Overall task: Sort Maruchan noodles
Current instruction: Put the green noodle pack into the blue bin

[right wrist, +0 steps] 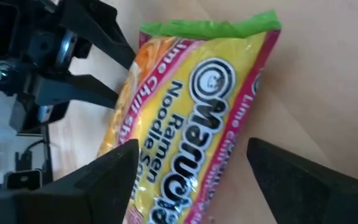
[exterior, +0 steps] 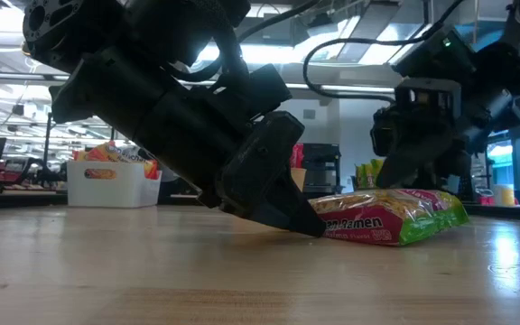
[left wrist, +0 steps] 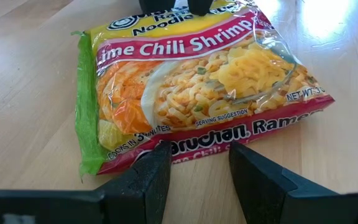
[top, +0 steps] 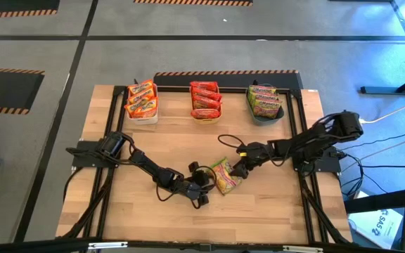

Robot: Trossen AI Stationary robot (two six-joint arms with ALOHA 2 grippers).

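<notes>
From above, on the wooden bench (top: pixel 160 218), one green-edged Maruchan packet (top: pixel 224 176) lies flat near the middle, between my left fingers (top: pixel 204 187) and my right fingers (top: pixel 239 169). Along the far edge stand a white bin (top: pixel 141 116), a pale yellow bin (top: pixel 206 114) and a grey-blue bin (top: pixel 266 116), each holding more packets.

Across the bench at surface level, my left fingers (exterior: pixel 310 221) slant down to the packet's (exterior: pixel 395 217) near edge, tips at bench level.

Past my left wrist, my left fingers (left wrist: pixel 197 177) sit partly open, both on the near side of the packet's (left wrist: pixel 197 93) red lower edge, not pinching it.

Past my right wrist, my right fingers (right wrist: pixel 191 171) stand wide, straddling the packet's (right wrist: pixel 191 112) end without gripping it.
</notes>
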